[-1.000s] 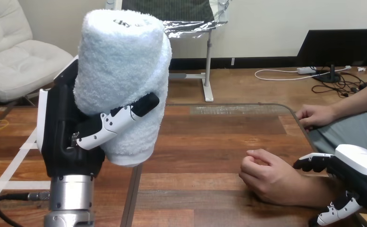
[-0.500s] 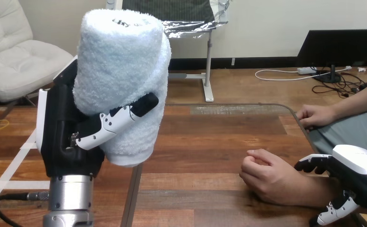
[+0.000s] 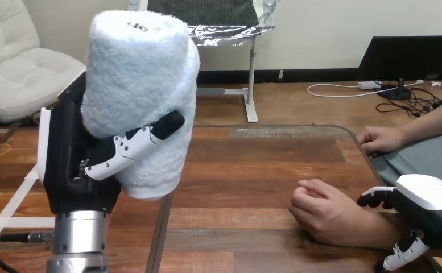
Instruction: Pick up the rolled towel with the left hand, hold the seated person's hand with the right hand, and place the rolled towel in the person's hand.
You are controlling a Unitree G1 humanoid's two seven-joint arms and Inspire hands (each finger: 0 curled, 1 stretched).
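Observation:
The pale blue rolled towel (image 3: 139,96) stands upright in my left hand (image 3: 76,165), raised above the table's left side, with the thumb (image 3: 133,145) curled across its front. The person's hand (image 3: 323,210) rests loosely fisted on the table at the lower right. My right hand (image 3: 429,213) is beside the person's wrist. Its loosely bent fingers (image 3: 378,197) lie over the wrist's far side and its thumb (image 3: 401,257) is on the near side, not closed round it.
The wooden table (image 3: 247,165) stretches between my two hands. The person's other hand (image 3: 380,139) rests at the table's right edge, farther back. A seam in the tabletop (image 3: 160,233) runs down below the towel.
My left hand has shifted a little to the left with the towel still in it. My right hand has drifted slightly right along the person's wrist. The person's hand has stayed put.

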